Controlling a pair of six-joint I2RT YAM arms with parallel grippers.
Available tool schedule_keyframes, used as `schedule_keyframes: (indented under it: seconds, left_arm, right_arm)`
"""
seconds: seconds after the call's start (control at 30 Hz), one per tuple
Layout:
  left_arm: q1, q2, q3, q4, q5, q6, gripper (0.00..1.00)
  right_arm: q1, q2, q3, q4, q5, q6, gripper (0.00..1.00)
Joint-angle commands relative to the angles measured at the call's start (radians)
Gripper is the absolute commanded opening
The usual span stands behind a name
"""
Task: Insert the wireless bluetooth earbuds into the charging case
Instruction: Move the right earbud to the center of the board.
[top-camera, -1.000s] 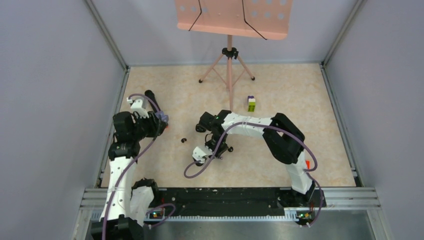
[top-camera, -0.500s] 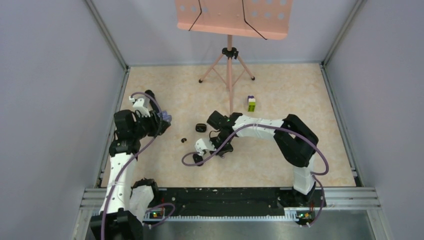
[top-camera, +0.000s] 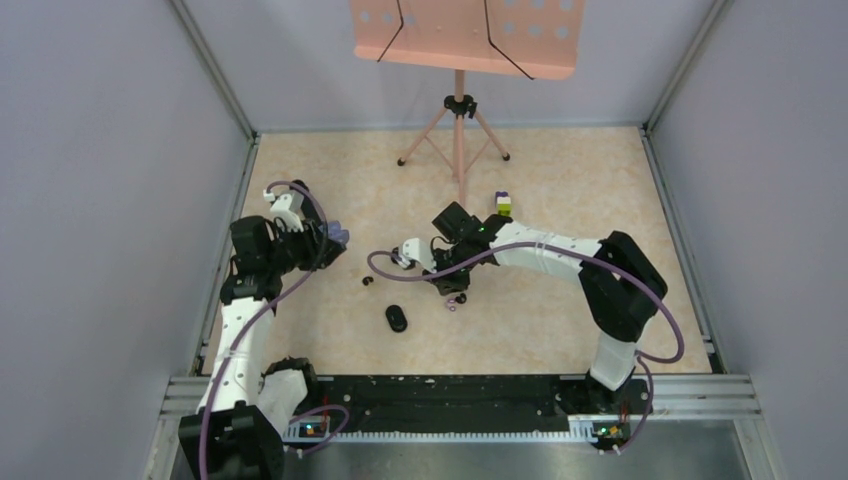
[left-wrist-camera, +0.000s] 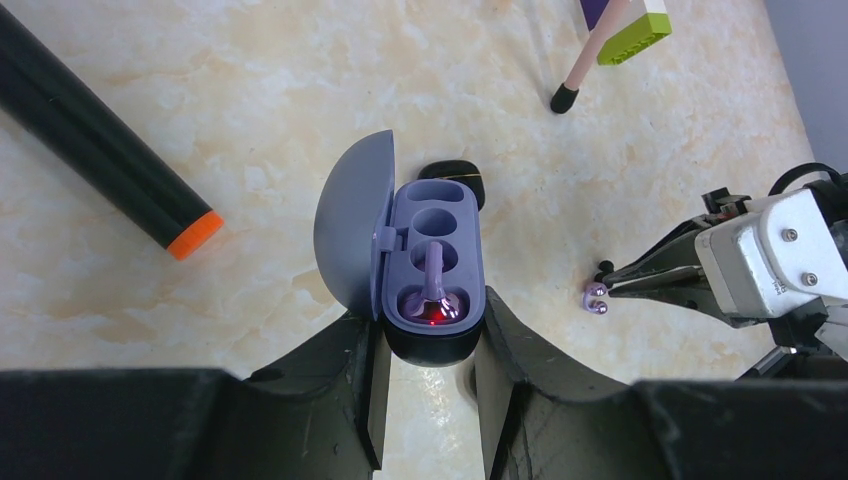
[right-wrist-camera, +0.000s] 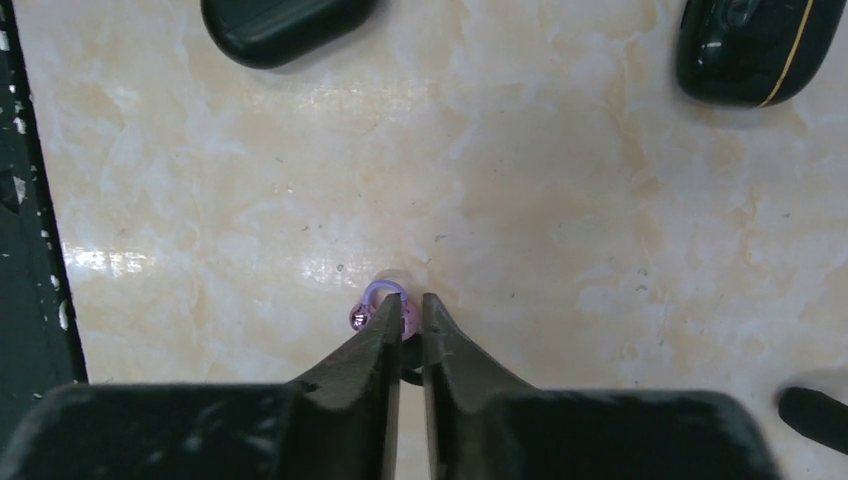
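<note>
right wrist: right gripper (right-wrist-camera: 405, 318) jaws nearly shut above loose purple earbud (right-wrist-camera: 368, 312), on table (right-wrist-camera: 600, 200). left gripper (left-wrist-camera: 430, 332) clamps open purple charging case (left-wrist-camera: 437, 255), 1 bud (left-wrist-camera: 433, 292) seated. pickup step; next: grip, lift, carry over, align w/ empty slot (left-wrist-camera: 437, 220).

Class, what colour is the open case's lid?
Greyish purple; the lid shows best in left wrist view.

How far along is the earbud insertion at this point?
Done: the seated purple earbud lies in the open purple charging case, clamped by the left gripper. Now: the right gripper is above the loose purple earbud on the table. Left: pick it up and carry it to the empty slot.
</note>
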Motion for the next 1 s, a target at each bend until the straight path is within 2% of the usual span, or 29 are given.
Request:
schedule_keyframes:
  seconds: [0.0,0.1,0.37,0.73,0.97]
  left_arm:
    - [0.003,-0.007,0.02,0.038,0.022,0.008,0.0]
    - [0.003,-0.019,0.011,0.032,0.015,0.011,0.0]
    - [0.004,-0.034,0.007,0.005,-0.012,0.037,0.0]
    - [0.004,-0.073,0.013,-0.039,-0.06,0.039,0.0]
    - [0.005,-0.084,0.009,-0.042,-0.067,0.031,0.0]
  right_arm:
    - [-0.017,-0.049,-0.014,-0.006,-0.088,-0.119,0.18]
    - [-0.016,-0.041,0.015,-0.089,-0.136,-0.341,0.27]
    - [0.032,0.014,0.092,-0.303,-0.123,-0.891,0.22]
    - [0.09,0.201,0.266,-0.45,-0.043,-1.021,0.23]
    - [0.101,0.233,0.283,-0.494,0.015,-1.058,0.21]
